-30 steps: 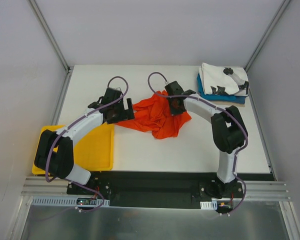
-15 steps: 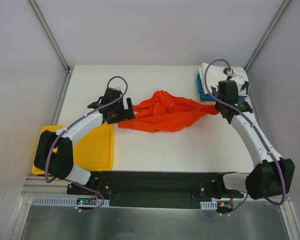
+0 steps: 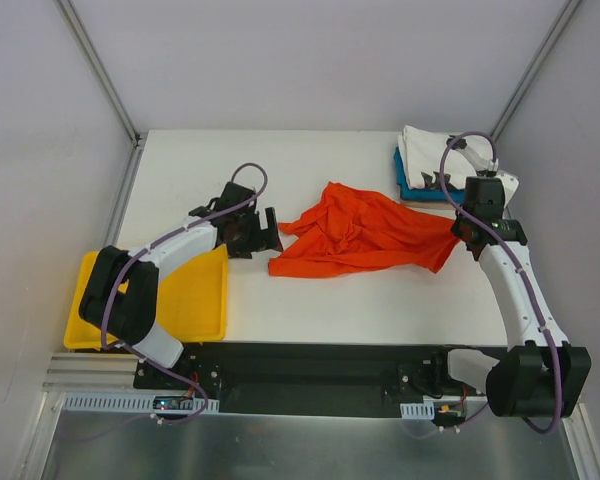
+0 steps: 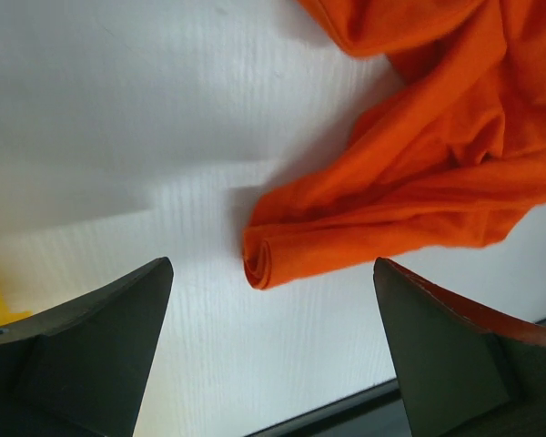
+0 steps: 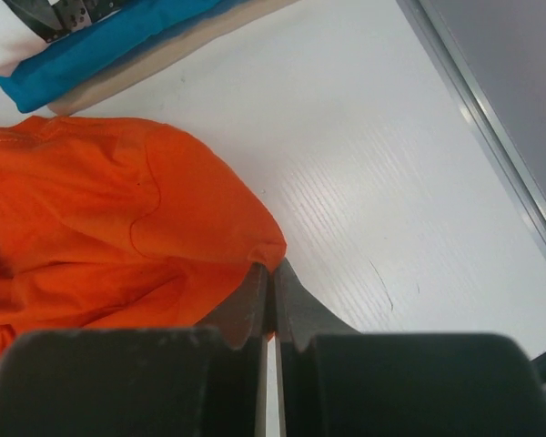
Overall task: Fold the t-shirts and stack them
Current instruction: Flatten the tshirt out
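The orange-red t-shirt (image 3: 365, 238) lies rumpled across the middle of the table (image 3: 280, 170), stretched sideways more than bunched. Its right edge is pinched in the right gripper (image 5: 271, 273), whose fingers are clamped tight on a fold of hem; that hold looks meant to draw the cloth out flat before any folding. The other end of the shirt curls into a small roll on the table, and the left gripper (image 4: 268, 350) hangs just short of it with its jaws spread wide and nothing between them, lined up, I'd judge, to take that corner. Behind the right arm, at the far right corner, the white t-shirt with black marks (image 3: 430, 150) sits folded on the teal-blue t-shirt (image 3: 420, 190), a stack already begun. The yellow tray (image 3: 195, 300) rests at the near left edge, under the left arm.
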Tool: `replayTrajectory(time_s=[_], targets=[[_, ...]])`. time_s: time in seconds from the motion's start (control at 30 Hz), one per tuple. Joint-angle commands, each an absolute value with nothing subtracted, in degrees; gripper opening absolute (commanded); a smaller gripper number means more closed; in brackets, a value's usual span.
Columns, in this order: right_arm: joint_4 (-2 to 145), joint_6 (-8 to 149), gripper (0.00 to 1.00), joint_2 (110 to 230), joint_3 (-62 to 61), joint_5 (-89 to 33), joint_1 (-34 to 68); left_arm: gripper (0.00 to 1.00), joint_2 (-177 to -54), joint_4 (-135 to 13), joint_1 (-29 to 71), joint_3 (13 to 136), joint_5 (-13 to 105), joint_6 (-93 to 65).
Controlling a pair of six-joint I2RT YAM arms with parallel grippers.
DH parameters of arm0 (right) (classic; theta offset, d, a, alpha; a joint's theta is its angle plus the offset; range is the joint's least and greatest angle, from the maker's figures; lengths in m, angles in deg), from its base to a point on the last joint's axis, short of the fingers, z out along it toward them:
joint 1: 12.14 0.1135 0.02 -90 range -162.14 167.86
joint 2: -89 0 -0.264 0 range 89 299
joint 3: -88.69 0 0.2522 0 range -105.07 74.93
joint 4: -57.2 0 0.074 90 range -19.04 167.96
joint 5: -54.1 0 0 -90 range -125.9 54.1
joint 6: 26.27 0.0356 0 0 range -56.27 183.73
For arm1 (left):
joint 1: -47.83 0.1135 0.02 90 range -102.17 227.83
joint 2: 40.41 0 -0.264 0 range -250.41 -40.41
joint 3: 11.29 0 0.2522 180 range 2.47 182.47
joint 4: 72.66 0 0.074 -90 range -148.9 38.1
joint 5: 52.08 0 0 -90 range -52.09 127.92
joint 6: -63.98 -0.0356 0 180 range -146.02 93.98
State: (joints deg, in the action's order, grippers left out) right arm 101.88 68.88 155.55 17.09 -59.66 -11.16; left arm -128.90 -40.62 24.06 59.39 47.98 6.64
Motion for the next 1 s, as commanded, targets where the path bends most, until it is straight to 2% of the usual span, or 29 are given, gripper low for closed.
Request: replayTrajectory(time_s=[0.0, 0.13, 0.17, 0.23, 0.27, 0.3, 0.37, 0.47, 0.67, 0.7, 0.8, 0.87, 0.9, 0.97], targets=[[101.46, 69.53, 0.01, 155.88, 16.93, -57.61, -11.35, 0.92, -130.23, -41.5, 19.63, 56.35, 54.61, 7.9], [100.93, 69.36, 0.01, 156.68, 17.1, -56.38, -11.43, 0.81, -132.86, -44.39, 17.95, 53.71, 56.98, 10.19], [100.93, 69.44, 0.01, 156.77, 17.01, -56.29, -11.43, 0.69, -134.26, -44.66, 17.78, 53.97, 57.07, 10.45], [100.58, 69.18, 0.01, 156.77, 17.1, -55.5, -11.35, 0.54, -135.41, -44.66, 17.51, 55.02, 56.38, 10.54], [100.58, 69.01, 0.01, 156.68, 17.1, -55.32, -11.43, 0.43, -136.11, -44.66, 17.51, 55.46, 56.02, 10.19], [100.58, 69.01, 0.01, 156.68, 17.1, -55.23, -11.43, 0.39, -136.38, -44.58, 17.51, 56.16, 54.8, 9.14], [100.23, 68.74, 0.01, 156.68, 17.28, -54.62, -11.43, 0.38, -136.82, -44.58, 17.51, 58.27, 53.57, 8.35], [100.32, 68.48, 0.01, 156.5, 17.36, -53.56, -11.43, 0.45, -137.35, -44.58, 17.51, 60.3, 51.46, 7.46], [100.49, 68.13, 0.01, 155.54, 17.28, -53.3, -11.35, 0.45, -141.38, -44.31, 17.51, 63.64, 49.87, 5.79], [100.49, 68.04, 0.01, 155.28, 17.36, -53.12, -11.43, 0.4, -141.92, -44.23, 17.51, 64.42, 49.35, 5.62], [100.75, 67.95, 0.01, 154.75, 17.36, -52.95, -11.43, 0.36, -143.5, -43.44, 17.51, 66.0, 47.24, 5.36], [100.76, 67.95, 0.01, 154.57, 17.45, -52.95, -11.43, 0.15, -144.21, -43.08, 17.51, 66.71, 45.92, 5.35], [100.76, 67.95, 0.01, 154.4, 17.37, -52.86, -11.35, 0.02, -144.29, -42.82, 17.51, 67.32, 45.65, 4.92], [100.84, 67.95, 0.01, 154.39, 17.45, -52.42, -11.43, 0.0, -143.6, -42.64, 17.51, 67.51, 44.6, 4.39]])
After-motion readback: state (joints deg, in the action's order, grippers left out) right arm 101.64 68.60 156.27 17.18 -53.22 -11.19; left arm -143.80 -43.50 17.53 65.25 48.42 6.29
